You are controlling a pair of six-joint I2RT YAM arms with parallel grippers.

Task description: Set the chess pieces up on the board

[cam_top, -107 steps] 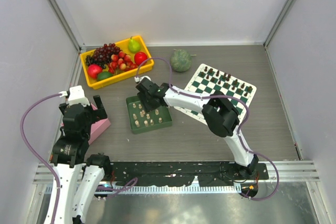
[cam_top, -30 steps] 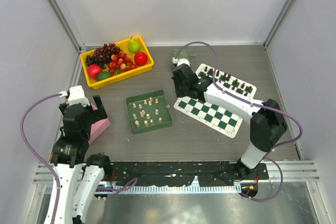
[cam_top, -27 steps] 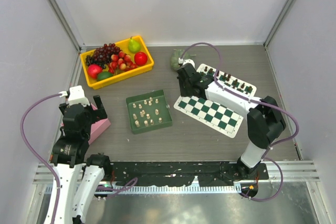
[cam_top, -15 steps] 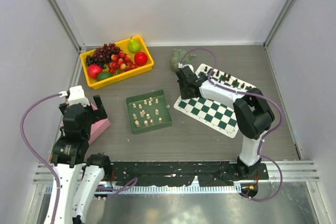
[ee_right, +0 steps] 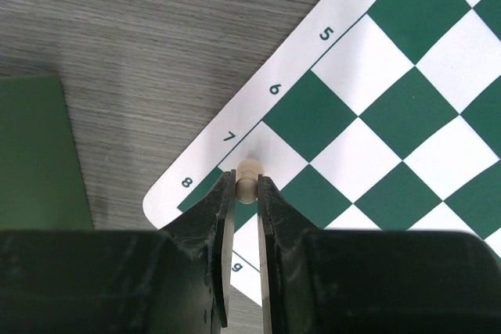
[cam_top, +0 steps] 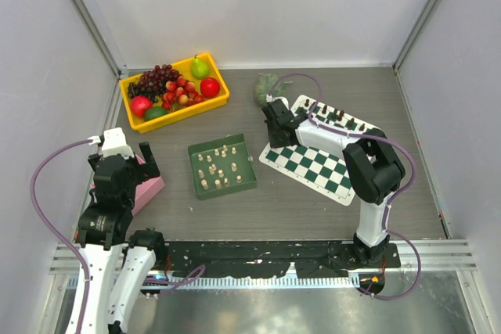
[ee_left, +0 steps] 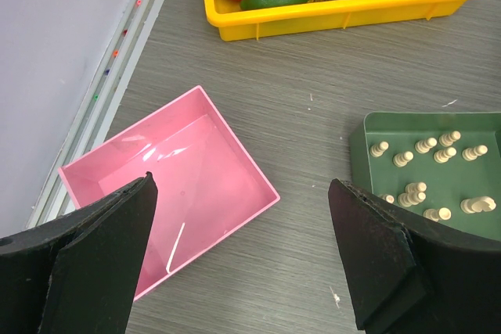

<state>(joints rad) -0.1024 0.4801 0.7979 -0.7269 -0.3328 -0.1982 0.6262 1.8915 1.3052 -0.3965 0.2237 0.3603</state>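
Right wrist view shows the right fingers (ee_right: 218,220) closed almost fully on a cream pawn (ee_right: 249,171). They pinch it below the head over the board (ee_right: 376,91), at the rank-7 square beside the white border. The placement probably goes best if the arm lowers straight, centres the base in that square and parts the fingers only slightly, so the pawn does not topple. The left fingers (ee_left: 102,248) gape wide and empty above a pink tray (ee_left: 168,193) on the counter. Other chess pieces (ee_left: 427,145) lie in the green tray (ee_left: 360,150).
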